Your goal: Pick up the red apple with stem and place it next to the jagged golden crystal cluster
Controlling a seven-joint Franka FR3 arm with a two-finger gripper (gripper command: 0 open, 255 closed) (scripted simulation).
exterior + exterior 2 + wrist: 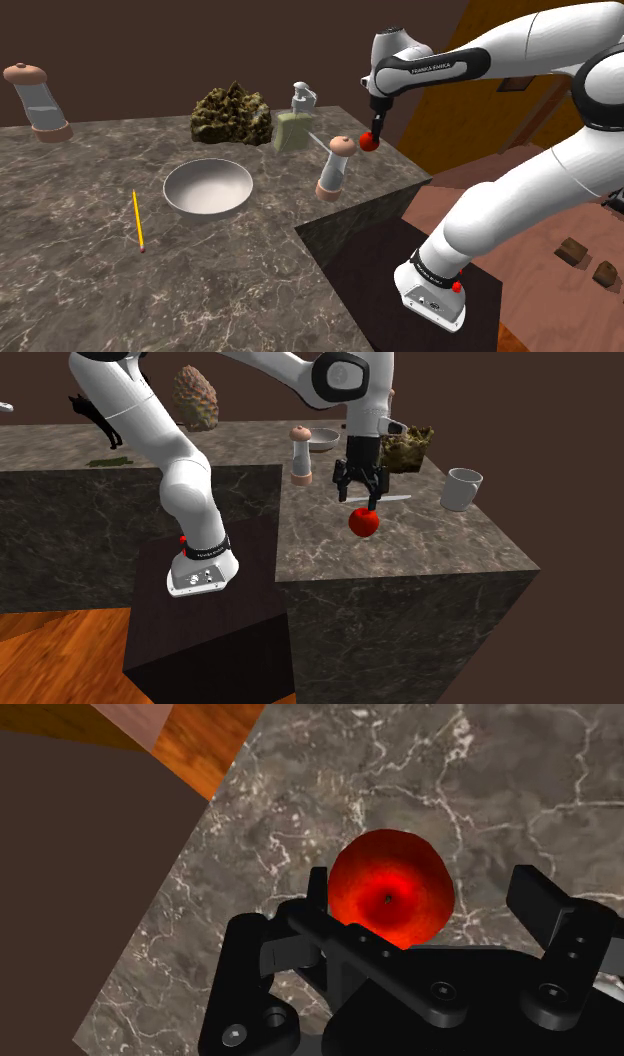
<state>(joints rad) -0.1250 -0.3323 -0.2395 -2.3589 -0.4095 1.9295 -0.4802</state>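
Toward the side of the counter (80,270) nearest the stand, we see the red apple (364,522) resting, as far as we can judge, on the marbled top. The gripper (425,892) hangs just above it with its 2 fingers spread wide, clasping nothing. We read that pose as a line-up for a top-down grasp. In the wrist view the apple shows in the gap between the fingers, close to one and clear of the other, so a small sideways shift may help centre it. In the shoulder view the jagged golden crystal cluster (232,115) lies toward 9 o'clock from the apple, well apart. A soap dispenser (293,128) stands between them and a grinder (335,170) sits at 8 o'clock, so we judge the carry must clear both. We cannot make out the stem, only a dark dimple on the apple's top. In the second exterior view the hand covers part of the cluster.
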